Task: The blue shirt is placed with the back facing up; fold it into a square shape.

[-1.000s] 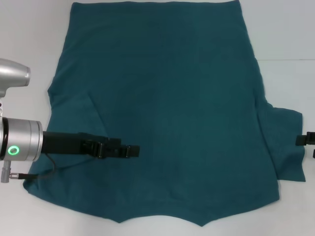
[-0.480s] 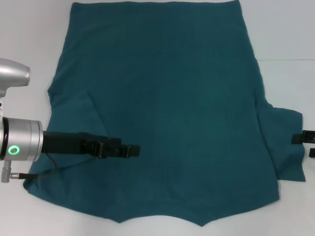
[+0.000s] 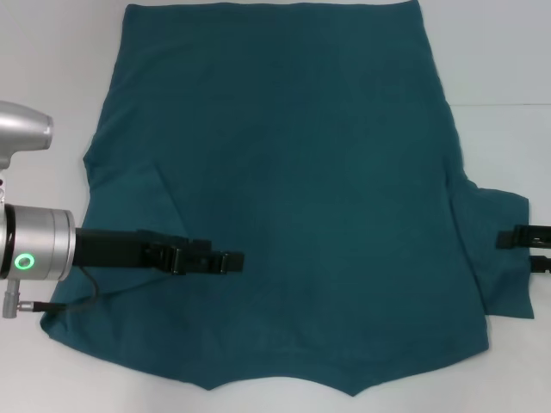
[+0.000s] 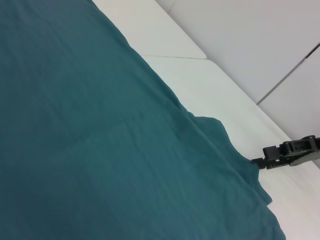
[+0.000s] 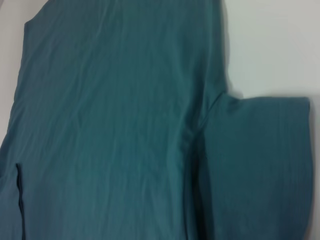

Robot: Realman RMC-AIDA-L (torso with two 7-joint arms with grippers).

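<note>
left claw: my left gripper point(image 3: 231, 261) is lying low over the blue shirt point(image 3: 293, 181), reaching in from the left side toward the middle of the cloth, near the collar end. i am not managing to tell whether its tips are spread or pressed together, nor whether they are pinching any fabric.

right claw: my right gripper point(image 3: 527, 249) is sitting at the right edge of the head view, right at the outer edge of the right sleeve point(image 3: 498, 249). its two fingers are showing as separate dark bars with a gap between them, so it is looking spread and not holding anything. in the left wrist view it point(image 4: 290, 152) is hovering just off the sleeve's edge, tip at the hem.

left sleeve: it point(image 3: 129, 202) is already lying folded inward over the body of the shirt, its diagonal edge showing beside my left arm.

shirt: it is lying flat on the white table point(image 3: 499, 60), plain back up, hem at the far side and collar toward me, with the right sleeve sticking out unfolded.

step in hand: i am judging this as the sleeve stage, early in the fold; one side looks tucked and the other is waiting.

next move: i am expecting to need the right claw to close on the sleeve's edge and carry it inward across the body, keeping the cloth low so it is not dragging the whole shirt.
</note>
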